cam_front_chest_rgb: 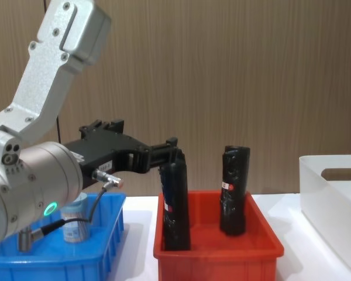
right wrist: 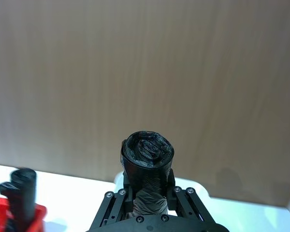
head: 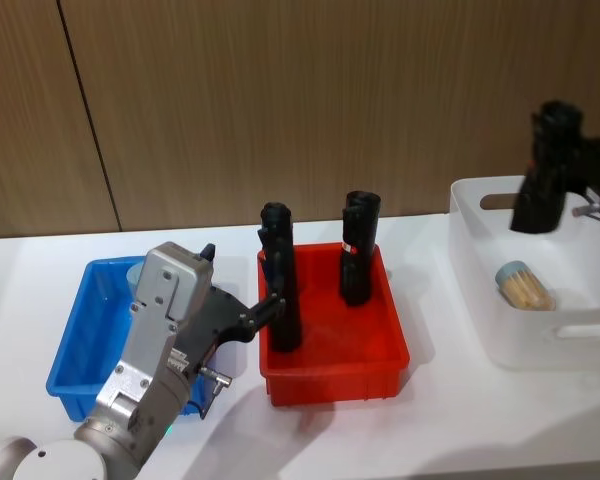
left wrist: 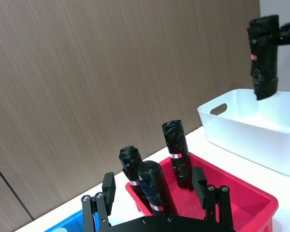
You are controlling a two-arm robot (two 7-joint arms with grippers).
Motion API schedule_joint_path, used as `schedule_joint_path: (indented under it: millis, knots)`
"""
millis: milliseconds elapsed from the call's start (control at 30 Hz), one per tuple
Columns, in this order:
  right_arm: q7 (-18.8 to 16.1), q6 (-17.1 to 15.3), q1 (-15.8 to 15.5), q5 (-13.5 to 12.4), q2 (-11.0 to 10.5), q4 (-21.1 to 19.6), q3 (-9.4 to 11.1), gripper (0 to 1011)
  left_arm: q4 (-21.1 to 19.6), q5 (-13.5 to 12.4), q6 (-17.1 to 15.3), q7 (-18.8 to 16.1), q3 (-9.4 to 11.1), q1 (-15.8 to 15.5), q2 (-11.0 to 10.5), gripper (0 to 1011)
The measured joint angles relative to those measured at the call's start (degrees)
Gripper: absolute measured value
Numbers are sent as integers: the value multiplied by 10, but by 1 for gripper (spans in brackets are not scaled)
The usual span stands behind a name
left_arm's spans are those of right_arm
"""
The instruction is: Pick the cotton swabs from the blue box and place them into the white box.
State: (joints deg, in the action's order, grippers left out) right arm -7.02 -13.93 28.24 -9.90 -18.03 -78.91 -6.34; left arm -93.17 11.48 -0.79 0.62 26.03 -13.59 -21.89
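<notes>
One jar of cotton swabs [head: 525, 285] lies inside the white box [head: 480, 300]; another stands in the blue box [cam_front_chest_rgb: 105, 246], left of the red bin [head: 335, 375]. The right end effector [right wrist: 148, 193] hangs above the white box, clamped on a black roll [right wrist: 147, 159]. The left end effector [left wrist: 154, 186], fingers spread, straddles a black roll in the red bin.

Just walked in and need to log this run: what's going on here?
The right gripper holds a black roll above the white box, where one jar of cotton swabs already lies. The left gripper is open around a black roll standing in the red bin. Another swab jar sits in the blue box.
</notes>
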Motion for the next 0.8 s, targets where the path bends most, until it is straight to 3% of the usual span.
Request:
schedule_joint_path:
  millis: [500, 567, 800]
  knots:
    - [11, -32, 13, -4, -11, 84, 18, 356, 0, 0, 0, 0, 0, 0, 0, 1004]
    - [11, -34, 15, -6, -12, 96, 19, 381, 0, 0, 0, 0, 0, 0, 0, 1004]
    - [7, -34, 18, -11, -13, 116, 22, 612, 0, 0, 0, 0, 0, 0, 0, 1004]
